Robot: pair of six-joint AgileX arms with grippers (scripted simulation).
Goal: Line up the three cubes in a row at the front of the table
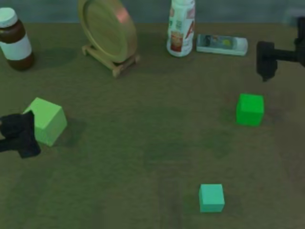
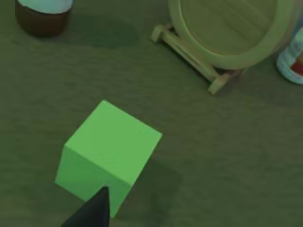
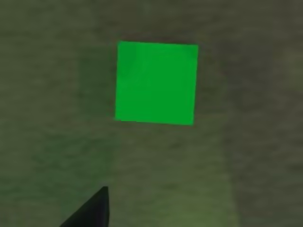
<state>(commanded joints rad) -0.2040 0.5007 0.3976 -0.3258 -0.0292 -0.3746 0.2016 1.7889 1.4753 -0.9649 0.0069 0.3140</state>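
On the brown, felt-like tabletop (image 1: pixel 152 143) the three matte cubes lie well apart. The large pale yellow-green cube (image 1: pixel 47 120) sits at the left side, turned at an angle, with the left tool (image 1: pixel 21 136) right beside it; I cannot tell whether that tool is apart or together. The mid-sized bright green cube (image 1: pixel 250 109) rests at the right side, and the right tool (image 1: pixel 265 59) hangs near it, toward the back; its state I cannot tell either. The small teal cube (image 1: pixel 211 197) stands alone near the front edge, right of the middle. Along the back stand a brown jar with a white lid (image 1: pixel 14 40), a round wooden plate on a stand (image 1: pixel 108 33), a white bottle (image 1: pixel 180 28) and a pale remote control (image 1: pixel 222 44).
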